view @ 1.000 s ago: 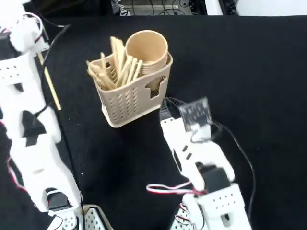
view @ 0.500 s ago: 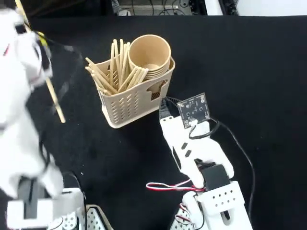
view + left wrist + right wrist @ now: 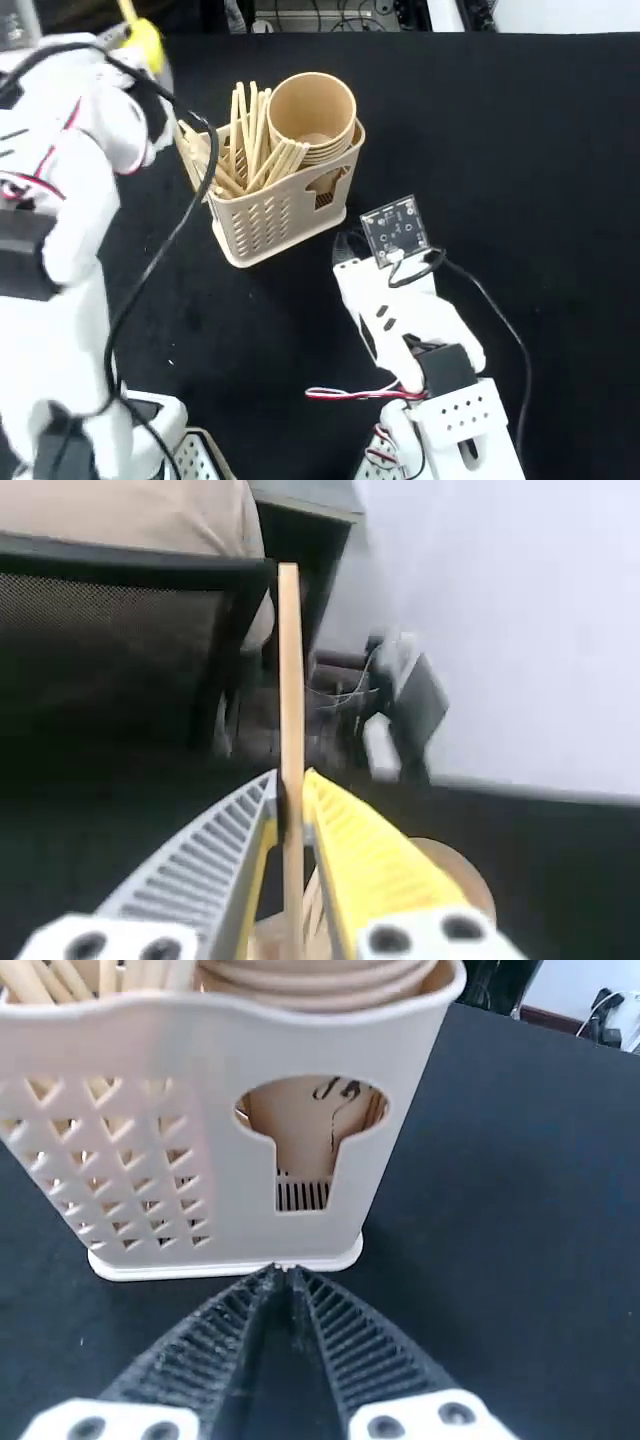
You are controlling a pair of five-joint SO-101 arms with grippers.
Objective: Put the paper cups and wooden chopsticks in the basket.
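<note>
Left claw pinches one chopstick: likely light, stiff, slick, may pivot; mid-length hold is safest. Right claw pressed together, empty, facing basket.

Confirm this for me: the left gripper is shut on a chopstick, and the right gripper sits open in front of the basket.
Not quite. The right gripper is shut, not open: the right wrist view shows its fingers meeting in front of the basket. The rest holds: the left gripper is shut on a chopstick.
</note>
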